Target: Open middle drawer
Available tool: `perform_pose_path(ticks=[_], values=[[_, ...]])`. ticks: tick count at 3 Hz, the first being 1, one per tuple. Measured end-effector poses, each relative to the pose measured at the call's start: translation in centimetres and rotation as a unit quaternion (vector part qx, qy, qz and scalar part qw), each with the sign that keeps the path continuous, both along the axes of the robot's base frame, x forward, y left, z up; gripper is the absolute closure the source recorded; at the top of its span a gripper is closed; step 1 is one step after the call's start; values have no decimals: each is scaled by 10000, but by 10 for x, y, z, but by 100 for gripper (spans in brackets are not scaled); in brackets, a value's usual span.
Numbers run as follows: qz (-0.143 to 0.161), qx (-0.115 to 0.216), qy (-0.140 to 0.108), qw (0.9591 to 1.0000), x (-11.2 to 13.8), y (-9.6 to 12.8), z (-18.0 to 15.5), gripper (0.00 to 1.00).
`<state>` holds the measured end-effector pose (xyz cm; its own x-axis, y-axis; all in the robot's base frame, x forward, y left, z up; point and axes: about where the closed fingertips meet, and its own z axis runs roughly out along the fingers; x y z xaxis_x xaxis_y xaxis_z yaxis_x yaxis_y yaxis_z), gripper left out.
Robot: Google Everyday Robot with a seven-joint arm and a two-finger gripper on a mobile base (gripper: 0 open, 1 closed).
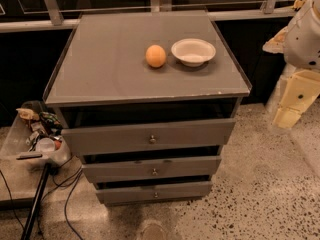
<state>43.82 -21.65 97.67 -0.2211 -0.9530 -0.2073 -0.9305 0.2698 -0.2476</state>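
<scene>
While my gripper (pixel 292 103) hangs off to the right of the cabinet (pixel 115 64), well apart from its fronts, it is wide open. The middle drawer (pixel 125 168) sits between the taller front (pixel 100 138) above and the slimmest front (pixel 125 193) below, with its round knob (pixel 154 172) at centre. It looks pushed in, though the shadow above it leaves me unsure. An orange (pixel 155 56) lies just beside a white bowl (pixel 193 51) on top.
</scene>
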Motion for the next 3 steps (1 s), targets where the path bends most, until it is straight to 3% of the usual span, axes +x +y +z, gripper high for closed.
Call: perform_pose_path(ticks=[2,3], values=[[41,90,6,10000,-2,1,-3,0],[186,422,94,9989,-10,4,-28,0]])
